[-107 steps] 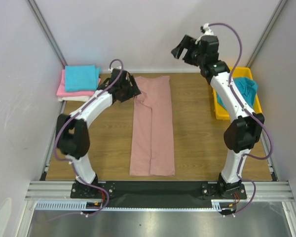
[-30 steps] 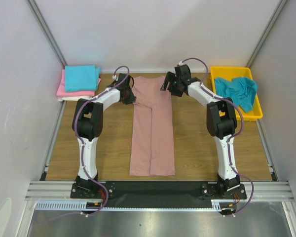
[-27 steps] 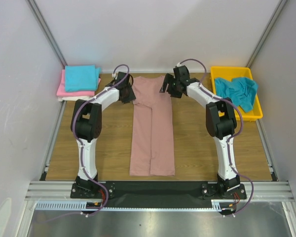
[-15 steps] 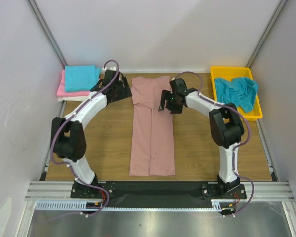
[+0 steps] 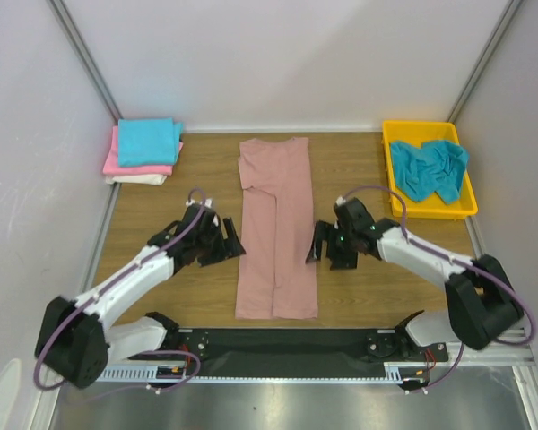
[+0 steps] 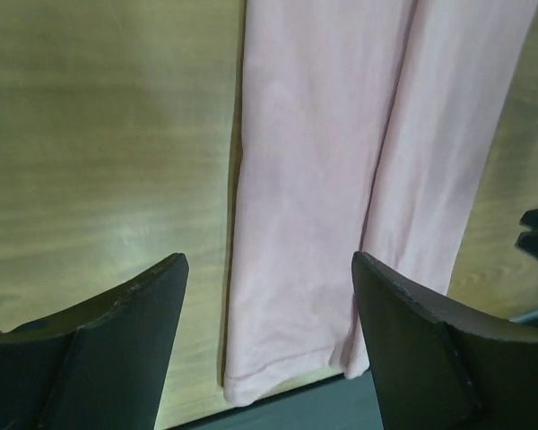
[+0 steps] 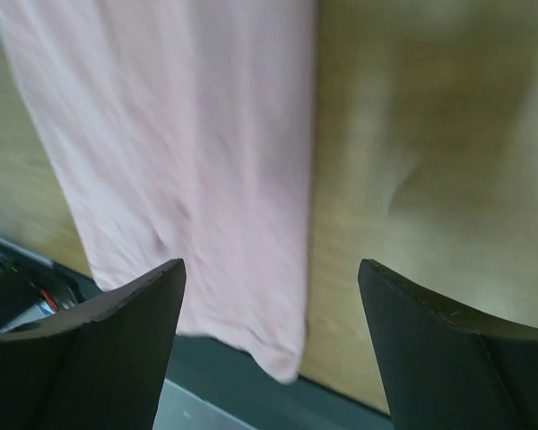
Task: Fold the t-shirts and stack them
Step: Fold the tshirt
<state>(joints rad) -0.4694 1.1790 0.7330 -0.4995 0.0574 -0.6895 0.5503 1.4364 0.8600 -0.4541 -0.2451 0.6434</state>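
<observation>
Two pincers inspected, both found spread wide with nothing between the jaws. The left pincer [image 5: 231, 244] sits low over the table [image 5: 377, 287], just beside the left edge of the pink shirt [image 5: 276, 228], tips turned toward the cloth. The right pincer [image 5: 321, 246] faces it from the other side, just beside the shirt's right edge, so the shirt lies between the two, folded into one long narrow strip running from the near edge of the table toward the far wall. From the left wrist, the left pincer [image 6: 264, 331] shows the shirt [image 6: 341, 179] under the gap and the right-hand finger, its left edge running down between the fingers [image 6: 117, 349], bare table [image 6: 99, 152] under the left-hand finger, and a lengthwise fold line in the cloth. From the right wrist, the right pincer [image 7: 269, 340] shows the shirt [image 7: 188, 152] on the left of the gap, its right edge passing between the fingers [image 7: 448, 358], bare wood [image 7: 412, 134] on the right. The near hem appears in both wrist views. No fingertip touches cloth or wood. A folded stack [image 5: 149, 141], turquoise on top, bright pink under it, white at the bottom, lies well beyond the left pincer in the far-left corner. A yellow tray [image 5: 435, 213] stands well beyond the right pincer at the far right, with a crumpled teal shirt [image 5: 430, 168] inside it.
</observation>
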